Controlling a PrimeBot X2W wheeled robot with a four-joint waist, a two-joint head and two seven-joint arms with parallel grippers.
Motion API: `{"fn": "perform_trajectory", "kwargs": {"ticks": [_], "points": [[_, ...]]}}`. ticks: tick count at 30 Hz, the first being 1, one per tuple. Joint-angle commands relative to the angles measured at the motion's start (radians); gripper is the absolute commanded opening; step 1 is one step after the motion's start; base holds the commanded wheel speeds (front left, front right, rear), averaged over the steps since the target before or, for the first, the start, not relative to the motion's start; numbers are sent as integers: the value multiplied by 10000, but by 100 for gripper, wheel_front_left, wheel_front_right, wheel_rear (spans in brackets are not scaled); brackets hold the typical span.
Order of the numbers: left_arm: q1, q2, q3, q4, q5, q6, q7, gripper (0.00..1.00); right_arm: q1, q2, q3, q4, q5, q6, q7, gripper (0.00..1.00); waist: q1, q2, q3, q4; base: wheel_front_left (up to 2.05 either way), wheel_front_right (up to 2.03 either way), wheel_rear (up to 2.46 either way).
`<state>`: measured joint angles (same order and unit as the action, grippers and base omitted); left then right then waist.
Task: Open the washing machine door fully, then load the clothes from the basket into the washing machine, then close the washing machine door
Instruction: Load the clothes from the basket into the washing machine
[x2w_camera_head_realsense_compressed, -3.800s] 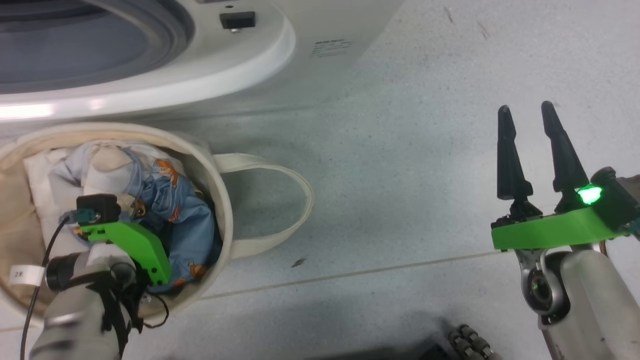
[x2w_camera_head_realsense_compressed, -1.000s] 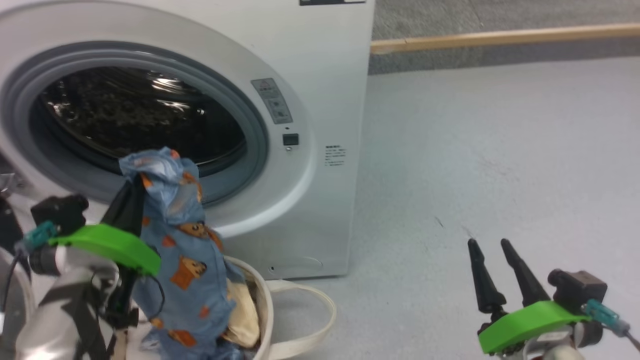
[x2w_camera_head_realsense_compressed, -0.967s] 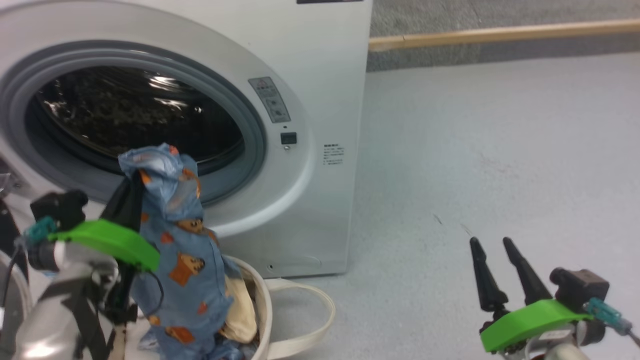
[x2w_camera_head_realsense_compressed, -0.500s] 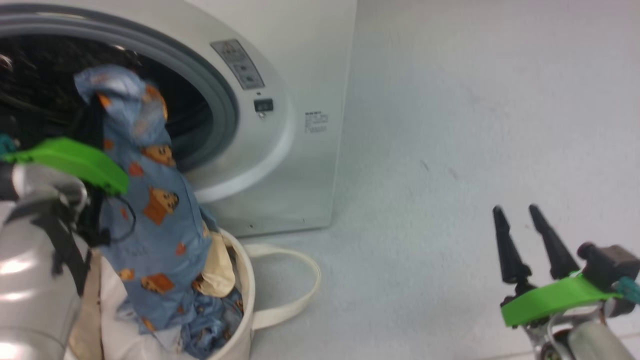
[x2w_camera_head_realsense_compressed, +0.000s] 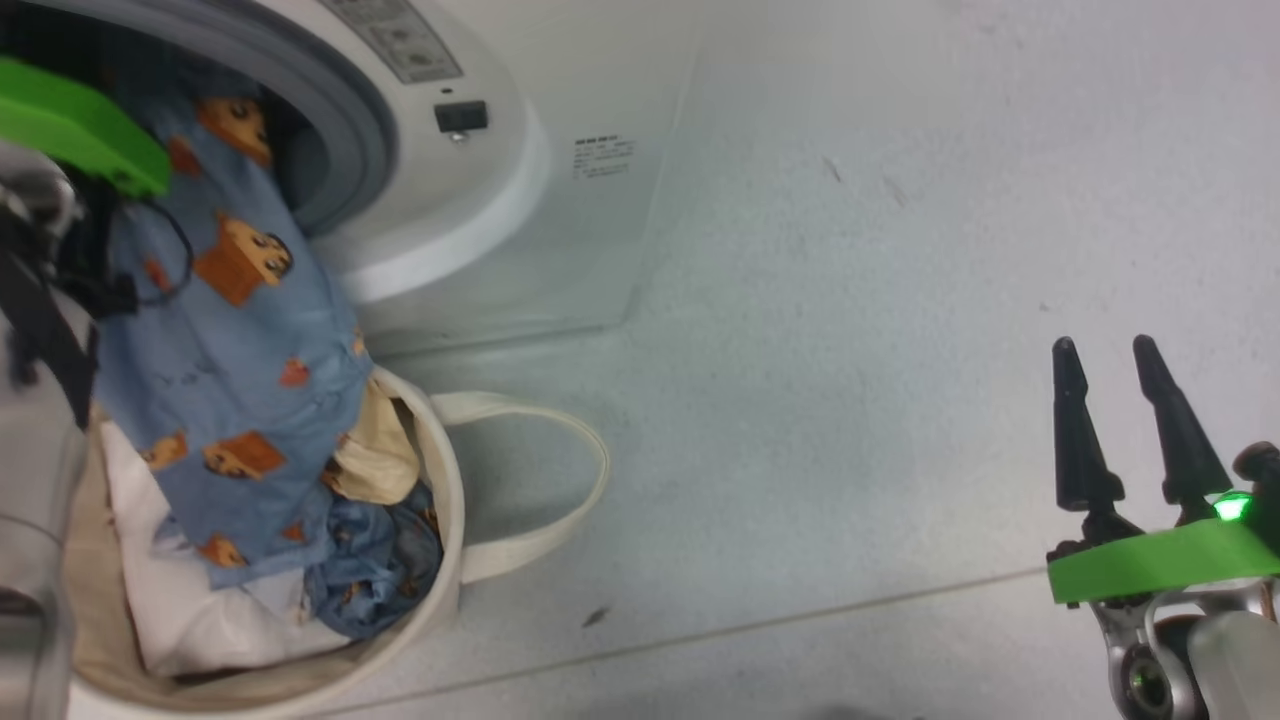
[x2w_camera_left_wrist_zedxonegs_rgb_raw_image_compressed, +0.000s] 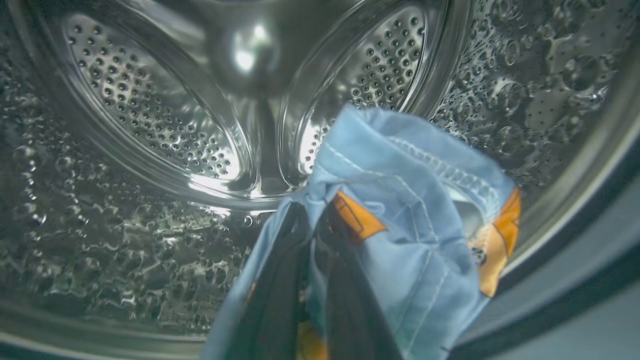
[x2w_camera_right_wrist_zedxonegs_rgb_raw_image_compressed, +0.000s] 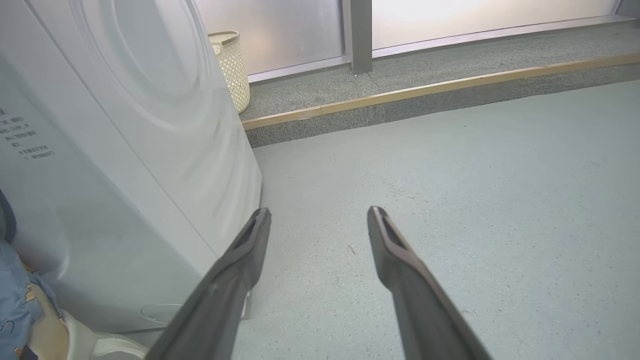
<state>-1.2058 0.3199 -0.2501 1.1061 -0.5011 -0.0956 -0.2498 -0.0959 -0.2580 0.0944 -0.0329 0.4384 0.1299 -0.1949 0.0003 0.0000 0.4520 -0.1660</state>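
Left pincer (x2w_camera_left_wrist_zedxonegs_rgb_raw_image_compressed: 312, 220) clamped tight on a fold of the clothes (x2w_camera_left_wrist_zedxonegs_rgb_raw_image_compressed: 400, 200), blue bear-print fabric bunched over its fingers. It sits at the mouth of the washing machine (x2w_camera_head_realsense_compressed: 500, 200), pointing into the perforated steel drum (x2w_camera_left_wrist_zedxonegs_rgb_raw_image_compressed: 150, 115)

Head view: the held piece hangs from the opening, across the grey rubber ring (x2w_camera_head_realsense_compressed: 365, 150) and down into the basket (x2w_camera_head_realsense_compressed: 450, 480). Its lower end lies on more blue fabric, a cream piece (x2w_camera_head_realsense_compressed: 375, 450) and a white bundle (x2w_camera_head_realsense_compressed: 200, 620). Basket stands close against the machine front; contact cannot be told. One loop handle (x2w_camera_head_realsense_compressed: 590, 470) sticks out over the floor (x2w_camera_head_realsense_compressed: 850, 300)

Right pincer (x2w_camera_head_realsense_compressed: 1105, 345) well apart to the right, fingers spread, nothing between them, above bare floor

Right wrist view adds the machine's side panel, a pale woven bin (x2w_camera_right_wrist_zedxonegs_rgb_raw_image_compressed: 232, 65) behind it, and a raised kerb (x2w_camera_right_wrist_zedxonegs_rgb_raw_image_compressed: 425, 90) with a wood-coloured edge
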Motion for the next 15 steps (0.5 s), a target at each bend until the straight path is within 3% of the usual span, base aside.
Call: {"fn": "perform_trajectory", "kwargs": {"ticks": [1,9,15], "points": [[-574,623,264,-273,114,72,-119,0,234,-93,15,-401,-90,8,36,100,-3,0,351,-137,0,0,0],[-912,738,1387,-2236,971,345,-119,0,307,107,-251,-814,-273,8,16,100,-3,0,949,-178,0,0,0],[-764,541,1431,-823,1480,275,-120,0,330,195,-136,-737,-287,8,22,100,-3,0,860,-316,0,0,0]]}}
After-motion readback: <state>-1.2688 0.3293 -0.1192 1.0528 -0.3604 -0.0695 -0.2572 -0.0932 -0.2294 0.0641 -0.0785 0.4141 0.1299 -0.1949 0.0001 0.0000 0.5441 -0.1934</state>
